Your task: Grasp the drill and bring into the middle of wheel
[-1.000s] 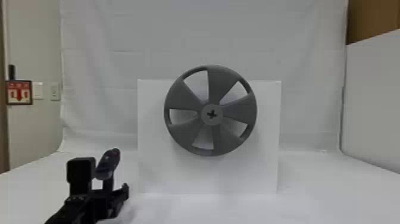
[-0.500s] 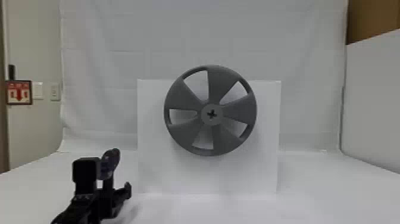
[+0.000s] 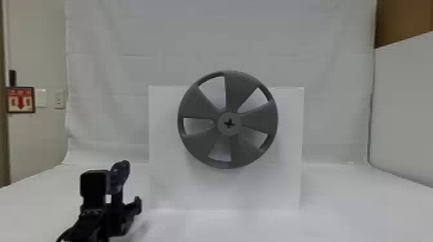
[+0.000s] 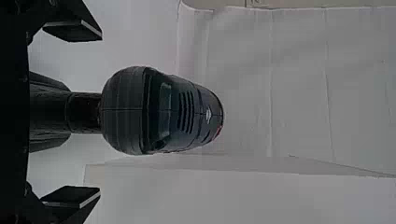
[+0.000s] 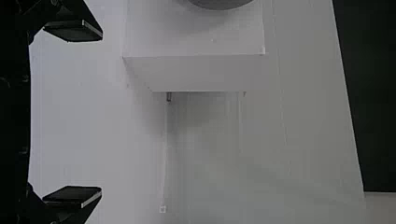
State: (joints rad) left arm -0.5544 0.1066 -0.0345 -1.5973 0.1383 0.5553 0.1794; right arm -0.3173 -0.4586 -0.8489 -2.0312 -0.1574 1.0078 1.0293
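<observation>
Rightward, slightly, the left gripper (image 3: 112, 215) had moved at the head view's lower left since 1 second before. Its 2 jaws stood released, apart on either side of the upright, dark drill (image 3: 119, 177). Farther right, well apart from the drill, a gray 5-spoke wheel (image 3: 229, 124) faced forward against a white panel (image 3: 161, 190). The right gripper's (image 5: 101, 114) jaws were spread wide.

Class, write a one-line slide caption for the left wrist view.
Left gripper, fingers open on either side of the drill, before a white backdrop.
</observation>
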